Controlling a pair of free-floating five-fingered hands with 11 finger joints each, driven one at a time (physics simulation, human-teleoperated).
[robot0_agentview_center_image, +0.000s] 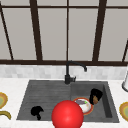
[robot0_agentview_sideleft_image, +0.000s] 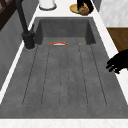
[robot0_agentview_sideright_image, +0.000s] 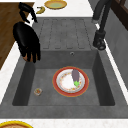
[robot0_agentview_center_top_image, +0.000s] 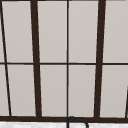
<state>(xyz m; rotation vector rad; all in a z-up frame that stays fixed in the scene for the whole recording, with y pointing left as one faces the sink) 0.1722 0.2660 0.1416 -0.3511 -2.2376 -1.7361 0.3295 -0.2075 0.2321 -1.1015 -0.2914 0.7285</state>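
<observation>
Two hands (robot0_agentview_center_image: 37, 111) (robot0_agentview_center_image: 95, 96), one plate (robot0_agentview_sideright_image: 60, 89), one eggplant (robot0_agentview_sideright_image: 75, 75), one faucet (robot0_agentview_center_image: 68, 72)

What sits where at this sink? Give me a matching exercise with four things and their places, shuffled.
1. plate
2. eggplant
3. faucet
4. left hand

A. on the plate
B. behind the basin, at the back rim
C. on the basin floor
D. at the ribbed drainboard's front edge

Pairs: 1-C, 2-A, 3-B, 4-D
</observation>
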